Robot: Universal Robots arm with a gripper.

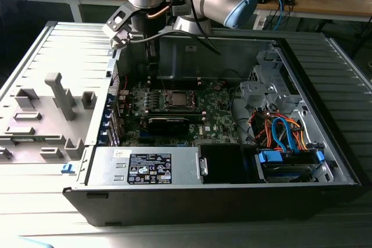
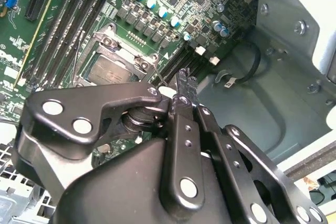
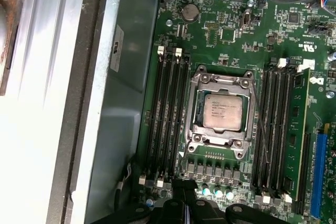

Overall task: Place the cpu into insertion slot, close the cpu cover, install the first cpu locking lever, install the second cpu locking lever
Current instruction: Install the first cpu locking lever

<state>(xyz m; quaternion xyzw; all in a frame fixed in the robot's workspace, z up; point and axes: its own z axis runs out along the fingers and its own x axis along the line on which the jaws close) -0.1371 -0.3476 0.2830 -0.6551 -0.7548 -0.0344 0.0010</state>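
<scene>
The cpu (image 3: 223, 113) lies flat in the insertion slot (image 3: 200, 109), its grey metal top facing up. The cpu cover (image 3: 223, 82) looks folded down around it, with the chip showing through the square window. A thin wire lever (image 3: 261, 129) runs along one side of the socket frame; whether it is hooked down is hard to tell.

In the exterior view the socket sits near the middle of the green motherboard (image 1: 218, 114), inside the open computer case (image 1: 325, 79). The arm reaches down into the case, and the gripper (image 2: 182, 80) hangs above the board at about 11 o'clock from the socket, apart from it. In the second wrist view its black fingertips seem to be pressed together with nothing between them.

A long black block (image 1: 168, 124) lies at 6 o'clock from the socket. A bundle of orange and blue cables (image 1: 279, 132) sits at about 4 o'clock. Grey fixture blocks (image 1: 58, 94) stand on the ribbed tabletop (image 1: 35, 213) at 9 o'clock from the case.
</scene>
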